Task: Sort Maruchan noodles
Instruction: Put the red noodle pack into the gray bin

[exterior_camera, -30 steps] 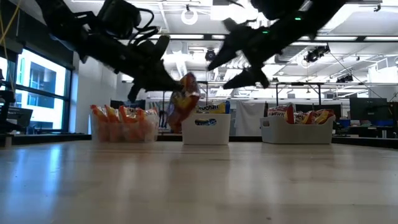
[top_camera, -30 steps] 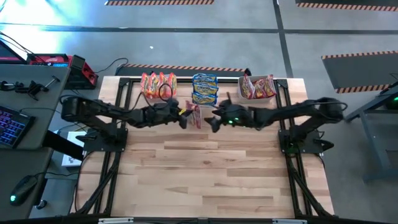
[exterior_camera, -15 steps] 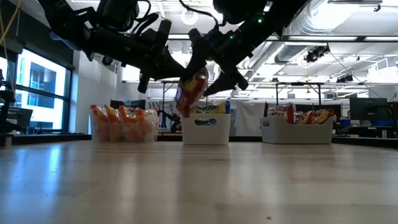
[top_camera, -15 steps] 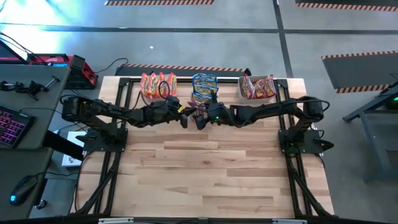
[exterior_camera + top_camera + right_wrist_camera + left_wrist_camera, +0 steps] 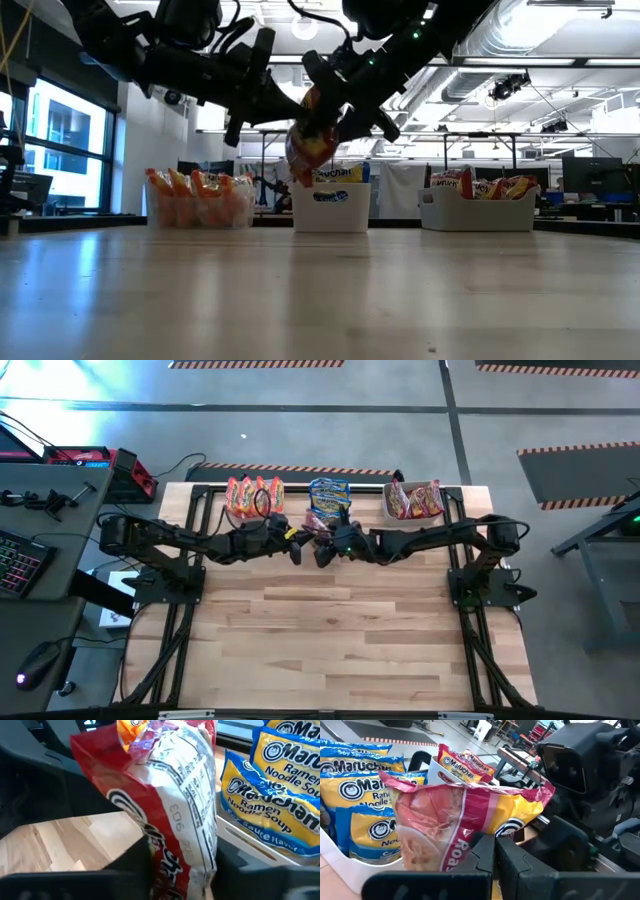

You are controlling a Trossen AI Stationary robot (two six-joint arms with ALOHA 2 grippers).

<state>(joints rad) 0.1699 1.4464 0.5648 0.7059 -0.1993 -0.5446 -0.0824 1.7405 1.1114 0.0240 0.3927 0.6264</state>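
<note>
A red-and-white Maruchan noodle packet (image 5: 312, 145) hangs in the air above the table's far middle, in front of the middle bin. My left gripper (image 5: 300, 546) comes from the left and is shut on it. My right gripper (image 5: 328, 544) comes from the right and has closed on the same packet (image 5: 165, 795). Three bins stand along the far edge. One holds orange packets (image 5: 254, 495), one yellow-and-blue packets (image 5: 328, 498), one red packets (image 5: 413, 500). My left gripper pinches the packet's edge (image 5: 470, 845) between its two fingers, coming nearly level from the table's left. The packet is lifted clear and crumpled around the fingers. My right gripper has one finger (image 5: 135, 865) on each side of the packet's body (image 5: 175, 855), slanting down from the table's right. The packet stands clear of the table between the fingers.
The bare wooden tabletop (image 5: 330, 630) stretches toward the near edge. A black frame (image 5: 195, 510) runs around the table's sides. A desk with a keyboard (image 5: 20, 565) stands beyond the left edge.
My right gripper has gone toward the table's left, up to the packet that my left gripper holds, and its fingers have closed in on the packet. The packet has stayed in the air and tipped slightly.
</note>
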